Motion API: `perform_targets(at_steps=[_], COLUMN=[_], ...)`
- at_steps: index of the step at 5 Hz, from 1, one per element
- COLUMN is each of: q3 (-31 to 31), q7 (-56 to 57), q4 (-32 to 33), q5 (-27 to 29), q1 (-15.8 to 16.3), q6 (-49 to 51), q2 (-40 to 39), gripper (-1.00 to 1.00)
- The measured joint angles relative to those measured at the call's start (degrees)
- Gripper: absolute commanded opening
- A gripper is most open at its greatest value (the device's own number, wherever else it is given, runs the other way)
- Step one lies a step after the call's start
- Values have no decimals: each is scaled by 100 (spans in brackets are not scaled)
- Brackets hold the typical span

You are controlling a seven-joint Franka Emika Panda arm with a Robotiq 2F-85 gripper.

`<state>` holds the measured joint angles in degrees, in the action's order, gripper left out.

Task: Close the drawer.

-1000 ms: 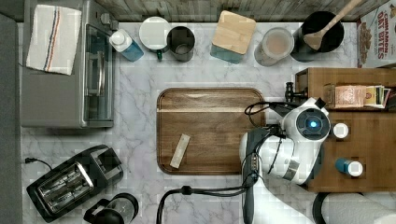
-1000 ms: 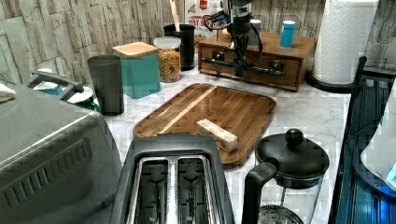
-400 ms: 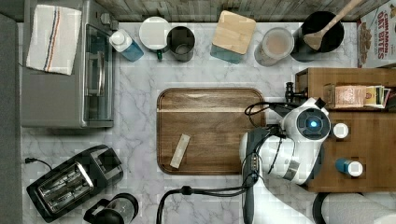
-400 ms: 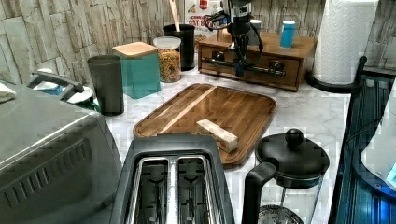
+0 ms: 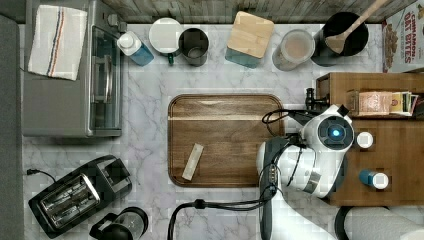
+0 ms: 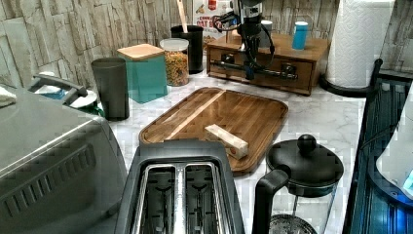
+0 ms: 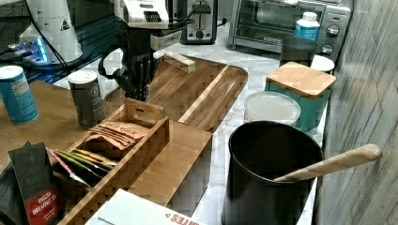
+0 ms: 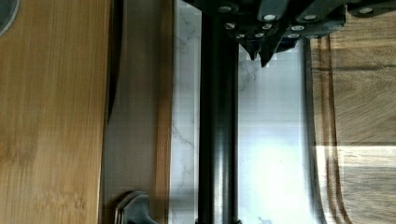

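Observation:
The drawer (image 6: 265, 82) is the front panel of the wooden cabinet (image 6: 311, 48) at the back of the left view, with a black bar handle (image 6: 280, 73) across it. In the wrist view the drawer front's top edge (image 8: 135, 116) lies next to the cabinet top (image 8: 51, 116), with a thin dark slit between them. My gripper (image 6: 249, 73) hangs straight down in front of the panel. Its fingers are shut with nothing between them. The gripper (image 8: 261, 53) sits right beside the handle (image 8: 217, 140), on the side away from the cabinet.
The wooden tray board (image 5: 225, 140) with a small wooden block (image 5: 192, 161) lies just in front of the cabinet. On the cabinet top stand a tea organiser (image 5: 382, 102) and two cans (image 5: 365, 140) (image 5: 374, 179). A paper towel roll (image 6: 358, 44) and a black utensil pot (image 6: 187, 46) flank the cabinet.

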<state>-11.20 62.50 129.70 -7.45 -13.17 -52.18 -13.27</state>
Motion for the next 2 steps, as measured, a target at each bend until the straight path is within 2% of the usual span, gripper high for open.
perform_targets(at_steps=[2], q3=[-26], q7=[0], q4=[0], q5=[4], q1=[29], q6=[3], q2=[-2], gripper=[-100])
